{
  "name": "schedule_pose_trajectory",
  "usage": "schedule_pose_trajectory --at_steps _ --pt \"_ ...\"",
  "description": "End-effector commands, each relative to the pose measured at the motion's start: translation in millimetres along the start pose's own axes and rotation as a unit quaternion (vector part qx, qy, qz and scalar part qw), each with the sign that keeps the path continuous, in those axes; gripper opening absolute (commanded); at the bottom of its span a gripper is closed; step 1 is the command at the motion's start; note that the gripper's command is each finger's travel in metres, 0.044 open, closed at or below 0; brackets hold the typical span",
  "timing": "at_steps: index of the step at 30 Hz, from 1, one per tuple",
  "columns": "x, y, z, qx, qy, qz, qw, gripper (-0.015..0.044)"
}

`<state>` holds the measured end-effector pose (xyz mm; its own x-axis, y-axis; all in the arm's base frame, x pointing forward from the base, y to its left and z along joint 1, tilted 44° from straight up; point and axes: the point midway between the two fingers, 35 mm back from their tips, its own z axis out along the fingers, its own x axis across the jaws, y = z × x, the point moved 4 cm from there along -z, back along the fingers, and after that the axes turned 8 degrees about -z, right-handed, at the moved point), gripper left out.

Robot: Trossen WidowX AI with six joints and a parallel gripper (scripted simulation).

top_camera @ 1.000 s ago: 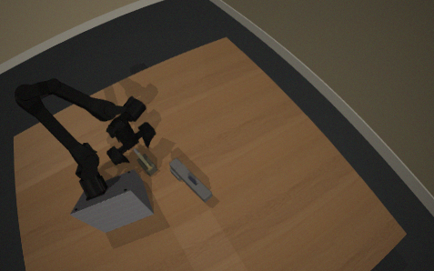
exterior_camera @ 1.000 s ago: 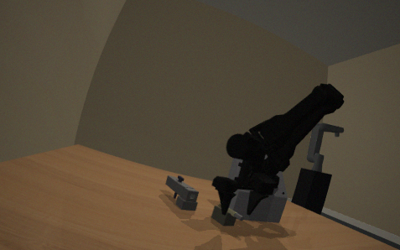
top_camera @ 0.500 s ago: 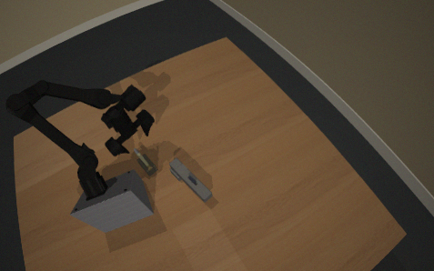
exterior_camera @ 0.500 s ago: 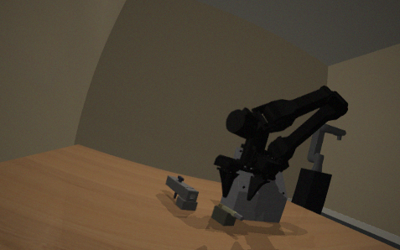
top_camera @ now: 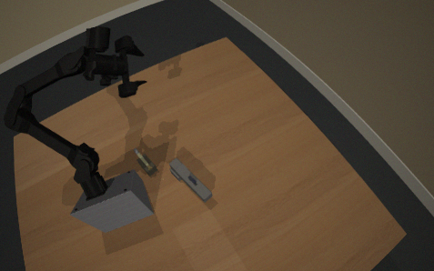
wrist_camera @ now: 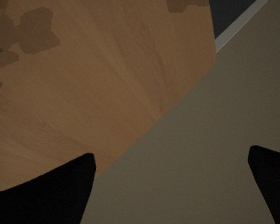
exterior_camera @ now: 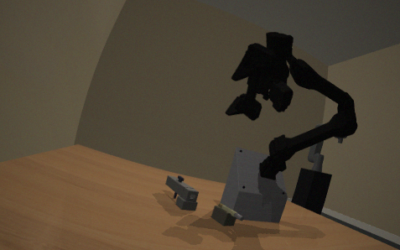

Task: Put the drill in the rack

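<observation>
- Nearest in the exterior view, the slim drill with a yellowish body and grey shank [top_camera: 145, 160] [exterior_camera: 231, 210] lies along the top of a small dark-grey block-shaped rack [top_camera: 153, 172] [exterior_camera: 222, 216], its shank overhanging one end.
- Just beyond stands a long grey bar-shaped holder [top_camera: 200, 189] [exterior_camera: 183, 188] on a low foot, with a small dark key [top_camera: 193, 180] [exterior_camera: 180, 179] on top. No drill shows in it, so the freeing, pulling and laying down all look done; how far down the key sits, I cannot tell.
- What remains, I judge, is little or nothing beyond keeping the arm away.
- Behind the rack is the arm's pale grey, sloped base [top_camera: 117, 215] [exterior_camera: 251, 205].
- High above the table, well apart from the drill, the black two-finger gripper [top_camera: 145, 68] [exterior_camera: 229, 96] [wrist_camera: 176, 159] stands spread about fully, nothing between its fingers.
- All this rests on or over an orange-brown wood-grain table [top_camera: 295, 173] [exterior_camera: 62, 189] [wrist_camera: 91, 90], crossed by soft shadows.
- Farther off are dark flooring [top_camera: 4, 106], a pale skirting strip [top_camera: 340, 105] [wrist_camera: 241, 25] and dim beige walls [top_camera: 386, 91] [exterior_camera: 146, 84] [wrist_camera: 216, 150].
</observation>
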<state>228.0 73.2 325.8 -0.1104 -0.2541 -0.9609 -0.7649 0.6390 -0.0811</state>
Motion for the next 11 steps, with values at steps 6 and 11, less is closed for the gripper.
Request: schedule_pose_trajectory --at_steps 6,11 --pt "-101 -3 -86 0.15 -0.094 -0.257 0.95 0.044" --pt "-149 22 -129 0.233 -0.102 -0.4 0.88 0.044"
